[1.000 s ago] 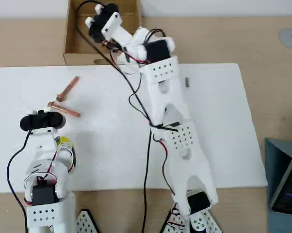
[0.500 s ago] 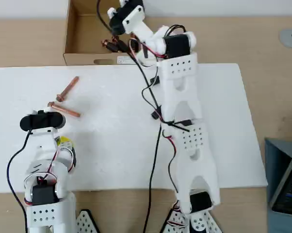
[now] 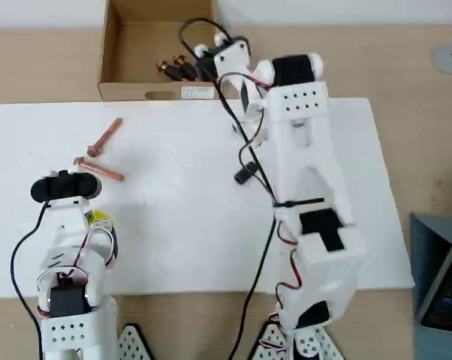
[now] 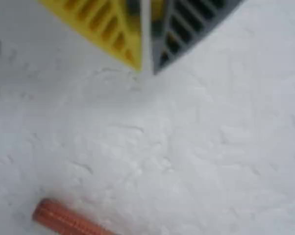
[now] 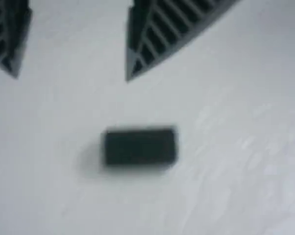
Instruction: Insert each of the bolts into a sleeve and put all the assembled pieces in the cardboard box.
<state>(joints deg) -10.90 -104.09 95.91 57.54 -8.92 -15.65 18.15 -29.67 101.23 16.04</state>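
Over the near-left part of the white mat (image 3: 173, 225): left gripper (image 4: 146, 70), jaws pressed together at the tips, gripping nothing. Just beyond it, flat on the mat, a copper bolt (image 3: 98, 169). A little farther on toward the box (image 3: 109, 52), apart from the first, a second bolt (image 3: 106, 136). Near the mat's far edge, close to the box: right gripper (image 5: 71, 74), jaws spread wide, empty, hanging above a dark sleeve (image 5: 139, 146). Sleeve flat on the mat, clear of both jaws. Inside the box, near its front wall, a small cluster of assembled pieces (image 3: 177, 70). Box on the wooden table (image 3: 46, 67), right at the mat's far edge.
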